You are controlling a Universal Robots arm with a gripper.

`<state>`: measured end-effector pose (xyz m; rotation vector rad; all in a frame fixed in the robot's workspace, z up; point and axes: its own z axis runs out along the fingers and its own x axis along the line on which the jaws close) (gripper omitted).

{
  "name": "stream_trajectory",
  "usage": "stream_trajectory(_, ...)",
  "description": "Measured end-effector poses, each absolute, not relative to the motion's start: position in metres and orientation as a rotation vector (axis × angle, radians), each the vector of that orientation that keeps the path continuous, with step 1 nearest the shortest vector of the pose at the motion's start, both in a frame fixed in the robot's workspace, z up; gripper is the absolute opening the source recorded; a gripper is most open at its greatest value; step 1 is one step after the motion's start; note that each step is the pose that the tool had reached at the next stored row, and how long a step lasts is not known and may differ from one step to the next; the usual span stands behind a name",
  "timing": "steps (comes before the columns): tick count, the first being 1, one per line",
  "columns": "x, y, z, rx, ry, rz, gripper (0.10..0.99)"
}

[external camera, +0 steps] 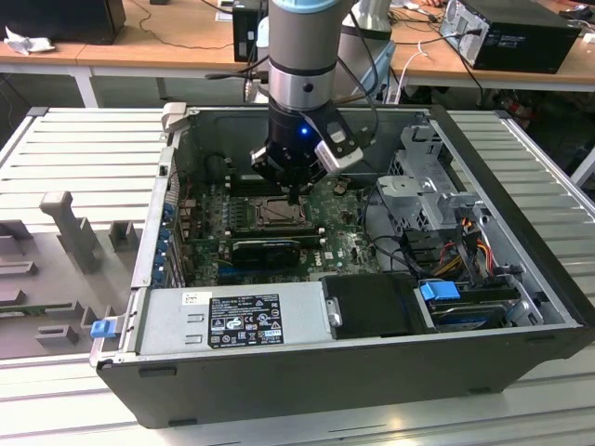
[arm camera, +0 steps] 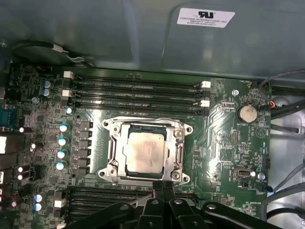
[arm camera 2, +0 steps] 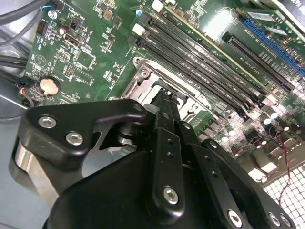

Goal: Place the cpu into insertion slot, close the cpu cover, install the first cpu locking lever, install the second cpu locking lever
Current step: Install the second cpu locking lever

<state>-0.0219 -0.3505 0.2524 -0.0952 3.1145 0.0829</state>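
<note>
Black gripper point(arm camera 2: 164, 102) linkage sits closest to the lens in both wrist views, its two fingers point(arm camera: 159, 188) pressed together with no gap and nothing between them. Their tips stand at the edge of the insertion slot point(arm camera: 144, 151), on the side away from the upper memory slots point(arm camera: 136, 90), just at the metal frame; actual contact cannot be confirmed.

In the first wrist view the cpu point(arm camera: 144, 151) lies flat and square inside the insertion slot, its tan-beige face exposed. The cpu cover point(arm camera: 178, 152) is down around the cpu, its silver frame bordering the chip on all sides and the chip showing through the window. The state of the locking levers cannot be determined.

On the green motherboard point(arm camera: 224, 143), a round coin battery point(arm camera: 248, 113) sits beside the insertion slot, well apart from it, with a row of blue-topped capacitors point(arm camera: 62, 140) on the opposite side.

In the exterior view the arm point(external camera: 299, 65) descends vertically into the open computer case point(external camera: 372, 372), the gripper point(external camera: 296, 197) directly above the insertion slot point(external camera: 277, 214). A long black card point(external camera: 270, 251) lies just beside the slot, toward the power supply point(external camera: 232, 321).
</note>
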Motion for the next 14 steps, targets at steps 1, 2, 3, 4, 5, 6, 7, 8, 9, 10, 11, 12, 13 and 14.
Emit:
stream_trajectory(1,-0.022,-0.351,0.253,-0.095,3.114,0.083,0.106)
stream_trajectory(2,-0.022,-0.351,0.253,-0.095,3.114,0.083,0.106)
stream_trajectory(3,-0.022,-0.352,0.253,-0.096,3.114,0.083,0.106)
stream_trajectory(4,-0.022,-0.353,0.253,-0.095,3.114,0.083,0.106)
stream_trajectory(5,-0.022,-0.354,0.253,-0.095,3.114,0.083,0.106)
stream_trajectory(6,-0.022,-0.356,0.253,-0.095,3.114,0.083,0.106)
stream_trajectory(7,-0.022,-0.358,0.253,-0.095,3.114,0.083,0.106)
stream_trajectory(8,-0.022,-0.36,0.253,-0.095,3.114,0.083,0.106)
stream_trajectory(9,-0.022,-0.362,0.253,-0.095,3.114,0.083,0.106)
stream_trajectory(10,-0.022,-0.363,0.253,-0.095,3.115,0.083,0.106)
stream_trajectory(11,-0.022,-0.364,0.253,-0.095,3.116,0.083,0.106)
stream_trajectory(12,-0.022,-0.364,0.253,-0.095,3.117,0.083,0.106)
stream_trajectory(13,-0.022,-0.365,0.253,-0.095,3.119,0.084,0.106)
stream_trajectory(14,-0.022,-0.365,0.253,-0.095,3.12,0.084,0.106)
